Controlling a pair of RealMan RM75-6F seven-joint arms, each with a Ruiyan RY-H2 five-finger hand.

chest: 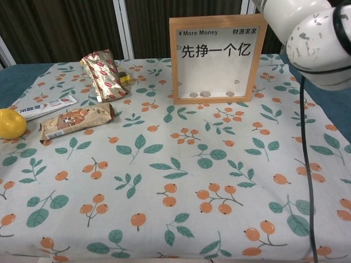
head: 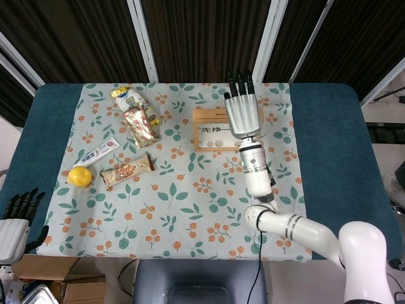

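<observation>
My right hand [head: 242, 109] is raised high, fingers straight and apart, holding nothing. In the head view it covers the right part of the wooden coin frame [head: 213, 130]. The chest view shows only that arm's elbow [chest: 312, 41] at the top right, beside the frame [chest: 216, 57], which stands upright with several coins at its bottom. My left hand [head: 18, 218] hangs off the table's front left corner, fingers spread and empty. The nearest thing to it is a lemon [head: 80, 176].
On the floral cloth [head: 190, 209] at the left lie a toothpaste box [head: 96, 152], a snack bar [head: 128, 171], a shiny snack bag [head: 140, 125] and a small pouch [head: 128, 98]. A cable [chest: 307, 164] hangs down at the right of the chest view.
</observation>
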